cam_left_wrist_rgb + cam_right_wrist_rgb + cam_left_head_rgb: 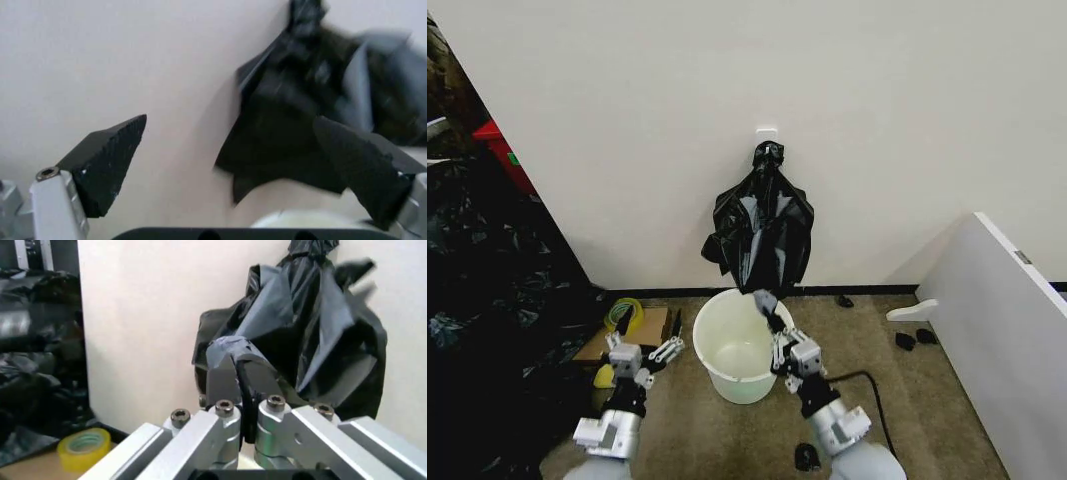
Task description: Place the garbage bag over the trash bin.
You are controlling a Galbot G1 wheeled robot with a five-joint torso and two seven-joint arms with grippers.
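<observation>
Cream wall (627,130) and tan carpet floor (927,400) in the head view; garbage bag (760,232) hangs against the wall from a white hook (767,131), knotted at the top, its bottom edge just above the far rim of the trash bin (735,345), which stands open and unlined on the floor. Right gripper (765,302) reaches over the bin rim, fingers pinched on the bag's lower hem. Left gripper (672,345) sits low beside the bin's left side, fingers spread, holding nothing. Black plastic heap (487,300) and a yellow tape roll (625,312) lie off to the left. Left wrist view: fingers (110,160) wide apart and empty, bag (313,115) ahead on the wall, sliver of bin rim (300,220) below. Right wrist view: fingers (237,377) narrow, a fold of film nipped between the tips, rest of the bag (313,335) draped behind. Judgement: thin film, very light, limp, slick and easy to tear; it won't hold shape. Best grip looks like the open hem, pinched at two well-separated spots, not the knot.
</observation>
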